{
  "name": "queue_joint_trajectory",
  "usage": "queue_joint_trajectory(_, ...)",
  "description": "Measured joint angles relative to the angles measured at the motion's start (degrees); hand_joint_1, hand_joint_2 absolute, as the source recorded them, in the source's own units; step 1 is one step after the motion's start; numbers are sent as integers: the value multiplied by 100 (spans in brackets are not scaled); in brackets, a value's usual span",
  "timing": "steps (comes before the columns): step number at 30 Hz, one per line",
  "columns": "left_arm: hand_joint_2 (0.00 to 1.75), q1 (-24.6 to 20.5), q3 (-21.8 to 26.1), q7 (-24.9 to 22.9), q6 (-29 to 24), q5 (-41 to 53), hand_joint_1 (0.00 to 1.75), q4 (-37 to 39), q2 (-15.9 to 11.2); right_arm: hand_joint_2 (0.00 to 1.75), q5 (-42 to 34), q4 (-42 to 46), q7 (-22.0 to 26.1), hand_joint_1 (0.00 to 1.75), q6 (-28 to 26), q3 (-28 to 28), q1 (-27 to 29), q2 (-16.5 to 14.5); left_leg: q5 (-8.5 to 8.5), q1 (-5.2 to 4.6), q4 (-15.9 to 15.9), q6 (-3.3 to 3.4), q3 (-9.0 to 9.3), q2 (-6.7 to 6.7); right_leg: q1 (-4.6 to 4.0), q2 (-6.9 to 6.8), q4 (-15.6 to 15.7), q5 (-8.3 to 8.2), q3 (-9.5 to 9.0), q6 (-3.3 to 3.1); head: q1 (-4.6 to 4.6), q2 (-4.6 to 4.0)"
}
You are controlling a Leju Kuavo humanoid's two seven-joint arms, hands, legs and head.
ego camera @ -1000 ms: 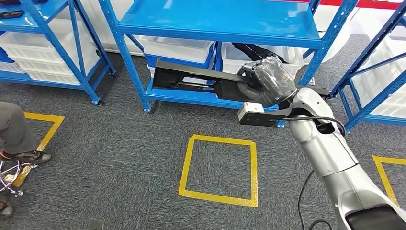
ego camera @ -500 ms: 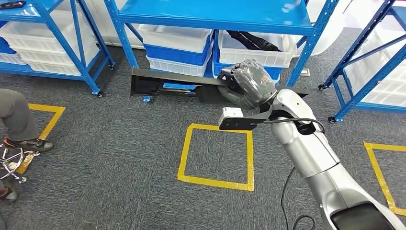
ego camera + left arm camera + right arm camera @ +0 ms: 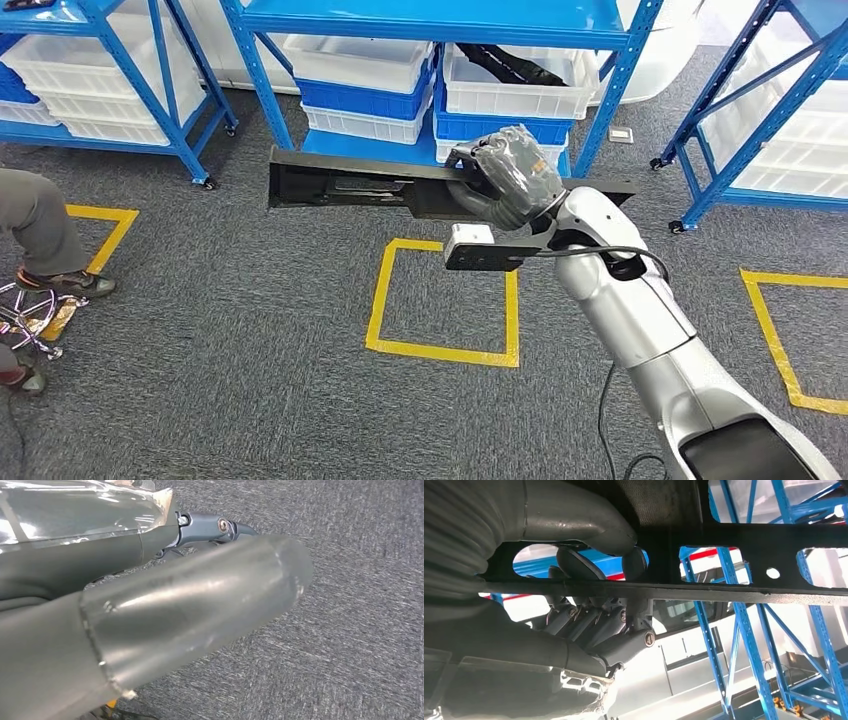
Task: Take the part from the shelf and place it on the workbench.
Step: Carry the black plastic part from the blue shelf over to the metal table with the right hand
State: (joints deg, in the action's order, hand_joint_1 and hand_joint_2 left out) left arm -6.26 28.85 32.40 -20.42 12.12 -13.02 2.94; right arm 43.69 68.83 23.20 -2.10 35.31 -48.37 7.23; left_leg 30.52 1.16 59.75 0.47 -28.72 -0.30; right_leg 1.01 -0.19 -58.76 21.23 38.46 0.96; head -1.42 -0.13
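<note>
- Head view: the right hand (image 3: 510, 180) grips the part (image 3: 345, 187), a long flat black bar with cut-outs, near its middle, so most of the bar reaches out to the hand's left and a shorter end pokes out to its right. Holding it close to the balance point likely keeps it level and off the floor.
- Right wrist view: the fingers (image 3: 589, 625) wrap under the bar's edge while the thumb (image 3: 574, 525) lies across the bar's near face (a hooked grip, judged secure against sliding).
- Left wrist view: the left hand (image 3: 150, 615) hangs over carpet; it is released, not clenched.
- Beyond the hand stands the blue shelf (image 3: 430, 20) with white bins (image 3: 510, 95); the part is out in front of it, in the air.
- Below the hand lie grey carpet (image 3: 220, 350) and a yellow taped square (image 3: 445, 300); far off to its left, a person's leg (image 3: 40, 225).
</note>
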Motion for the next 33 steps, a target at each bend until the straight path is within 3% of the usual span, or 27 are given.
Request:
queue_joint_trajectory(2,0,-17,8,-8,7,14,0,-3,-8,175,34,-9,-20,171,-11,-19,-16,-13,27,-41,-184,37,57,3,13,-14,51,-110,5,73,-7,0)
queue_joint_trajectory(4,0,-26,13,-27,14,23,0,-2,-11,175,83,-31,-38,171,-17,-22,-8,-19,-121,-44,-244,110,-23,29,13,-13,80,-154,40,134,-13,0)
queue_joint_trajectory(5,0,-32,14,-37,23,28,0,-2,-10,175,108,-43,-43,171,-18,-23,2,-16,-218,-38,-273,155,-85,49,3,-6,-6,-22,97,122,-2,0)
queue_joint_trajectory(6,0,-38,14,-43,32,34,0,-1,-4,175,131,-57,-47,171,-22,-23,13,-13,-320,-33,-299,192,-166,66,-6,-1,-203,211,178,91,11,0)
queue_joint_trajectory(8,0,-52,14,-46,46,50,0,-1,3,175,178,-81,-56,171,-37,-23,35,-13,-496,-53,-296,239,-372,80,-6,4,-914,774,365,27,28,0)
queue_joint_trajectory(9,0,-55,15,-47,46,56,0,-1,5,175,197,-92,-60,171,-45,-23,50,-13,-580,-60,-292,242,-479,82,-6,4,-1286,922,416,43,28,0)
queue_joint_trajectory(10,0,-60,15,-48,46,63,0,-1,9,175,215,-105,-63,171,-52,-23,67,-13,-665,-63,-287,241,-592,86,-6,4,-1556,937,406,91,28,0)
queue_joint_trajectory(11,0,-64,15,-48,46,73,0,-1,14,175,231,-115,-64,171,-59,-23,80,-13,-749,-66,-278,232,-707,89,-7,5,-1651,843,311,156,28,0)
queue_joint_trajectory(12,0,-68,15,-49,46,82,0,-1,21,175,243,-122,-64,171,-63,-24,88,-13,-827,-67,-266,218,-816,90,-7,4,-1534,707,119,211,29,0)
queue_joint_trajectory(13,0,-72,15,-49,45,89,0,-2,27,175,252,-126,-64,171,-68,-30,90,-14,-900,-67,-242,196,-916,89,-7,4,-1208,644,-180,229,28,0)
queue_joint_trajectory(15,0,-77,17,-49,39,95,0,-3,33,175,265,-126,-62,171,-81,-54,89,-34,-1019,-85,-192,139,-1060,88,-35,9,-336,798,-813,161,23,0)
queue_joint_trajectory(16,0,-79,21,-47,34,95,0,-3,33,175,268,-126,-60,171,-89,-67,88,-49,-1078,-94,-184,111,-1096,89,-50,16,-17,916,-997,106,13,0)
queue_joint_trajectory(18,0,-73,29,-44,27,94,0,-3,31,175,275,-139,-55,171,-102,-79,93,-67,-1194,-93,-212,59,-1129,91,-52,24,162,950,-1019,10,0,0)
queue_joint_trajectory(19,0,-64,32,-41,25,93,0,-2,31,175,281,-153,-53,171,-103,-78,97,-74,-1176,-80,-205,32,-1157,83,-33,17,160,895,-984,-34,-1,0)
queue_joint_trajectory(20,0,-54,34,-38,25,92,0,-1,31,175,290,-166,-52,171,-105,-78,101,-79,-1037,-64,-126,0,-1202,76,-12,7,157,831,-942,-92,-4,0)
queue_joint_trajectory(22,0,-43,36,-33,24,91,0,1,28,175,302,-185,-51,171,-109,-79,105,-95,-479,-38,343,-65,-1349,60,12,-8,156,681,-819,-165,-13,0)
queue_joint_trajectory(23,0,-44,37,-32,21,91,0,1,26,175,308,-191,-51,171,-111,-80,106,-100,-187,-31,714,-94,-1430,54,12,-10,151,606,-731,-179,-19,0)
queue_joint_trajectory(24,0,-44,38,-32,19,91,0,1,23,175,313,-200,-51,171,-114,-80,110,-102,-10,-24,1071,-118,-1487,48,11,-10,145,538,-644,-171,-19,0)
queue_joint_trajectory(25,0,-45,38,-33,16,91,0,1,21,175,322,-211,-51,171,-115,-80,116,-102,38,-13,1329,-134,-1492,45,12,-10,137,476,-557,-158,-19,0)
queue_joint_trajectory(26,0,-44,39,-34,13,90,0,1,21,175,337,-223,-51,171,-117,-80,123,-102,-34,2,1419,-143,-1411,44,14,-10,125,417,-470,-139,-20,0)
queue_joint_trajectory(27,0,-45,42,-35,9,86,0,1,21,175,353,-232,-51,171,-119,-80,128,-102,-169,18,1316,-145,-1243,44,19,-9,111,367,-392,-117,-19,0)
queue_joint_trajectory(28,0,-46,46,-36,5,82,0,1,21,175,371,-238,-51,171,-123,-81,130,-103,-286,34,1029,-146,-974,44,25,-9,95,320,-322,-91,-20,0)
queue_joint_trajectory(30,0,-53,58,-36,-1,66,0,1,22,175,407,-240,-56,171,-131,-91,126,-119,-266,32,288,-132,-415,19,18,-5,71,235,-227,-13,-18,0)
queue_joint_trajectory(31,0,-54,64,-35,-3,60,0,1,23,175,420,-242,-60,171,-136,-96,119,-132,-202,16,17,-112,-245,4,11,-5,70,190,-204,34,-16,0)
queue_joint_trajectory(33,0,-52,71,-31,-4,46,0,1,25,175,431,-253,-73,171,-144,-103,109,-166,-180,-35,-154,-20,-206,-13,0,-8,99,93,-182,137,-10,0)
